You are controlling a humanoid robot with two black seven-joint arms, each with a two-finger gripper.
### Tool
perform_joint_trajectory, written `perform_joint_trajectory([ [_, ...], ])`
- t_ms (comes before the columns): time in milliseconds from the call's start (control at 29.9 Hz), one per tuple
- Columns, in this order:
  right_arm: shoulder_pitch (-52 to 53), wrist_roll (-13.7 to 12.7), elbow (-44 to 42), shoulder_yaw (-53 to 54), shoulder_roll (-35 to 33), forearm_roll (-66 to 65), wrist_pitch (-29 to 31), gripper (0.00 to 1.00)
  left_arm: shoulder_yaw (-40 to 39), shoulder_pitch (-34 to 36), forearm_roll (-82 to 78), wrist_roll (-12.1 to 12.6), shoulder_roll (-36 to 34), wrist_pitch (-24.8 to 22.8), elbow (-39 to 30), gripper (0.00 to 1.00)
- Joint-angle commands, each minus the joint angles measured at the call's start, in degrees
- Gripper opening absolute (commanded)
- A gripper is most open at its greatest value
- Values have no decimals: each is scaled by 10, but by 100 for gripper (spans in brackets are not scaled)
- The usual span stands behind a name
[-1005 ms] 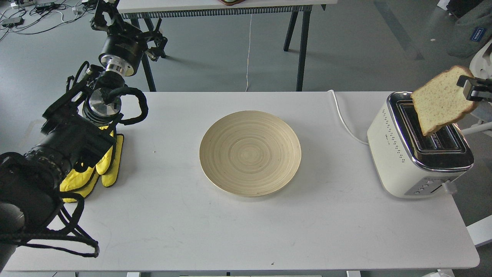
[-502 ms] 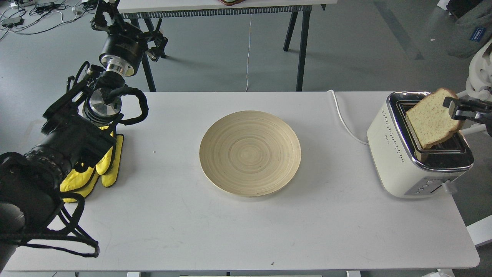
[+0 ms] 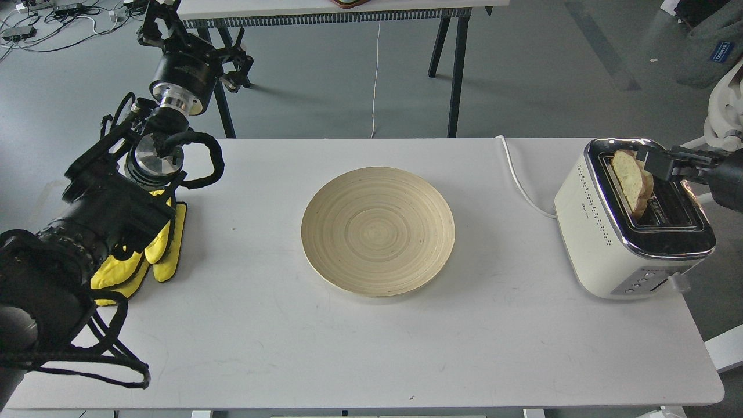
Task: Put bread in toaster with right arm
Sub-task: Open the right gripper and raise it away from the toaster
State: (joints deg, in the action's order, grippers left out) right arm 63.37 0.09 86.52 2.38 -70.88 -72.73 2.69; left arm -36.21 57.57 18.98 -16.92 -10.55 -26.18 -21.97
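The right arm's jaws (image 3: 650, 165) are opening to let go of the bread (image 3: 631, 181) half inside the toaster (image 3: 598, 232) slot.

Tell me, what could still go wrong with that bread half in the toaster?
The bread leans in the slot nearer the plate, its top above the toaster rim; it might jam instead of dropping. The right pincer is opening at its upper corner, but pulling away too soon could lift it out. The toaster sits near the table corner, so a hard push might shift it.
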Motion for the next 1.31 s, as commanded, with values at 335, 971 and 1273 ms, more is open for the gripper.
perform_joint_trajectory([
  [335,0,45,-59,162,123,395,7,100,0,0,0,0,0,0,0,100],
  [971,-89,119,-371,325,383,841,137,99,0,0,0,0,-1,0,0,100],
  [1273,-172,117,-386,480,457,842,174,99,-2,0,0,0,-1,1,0,100],
])
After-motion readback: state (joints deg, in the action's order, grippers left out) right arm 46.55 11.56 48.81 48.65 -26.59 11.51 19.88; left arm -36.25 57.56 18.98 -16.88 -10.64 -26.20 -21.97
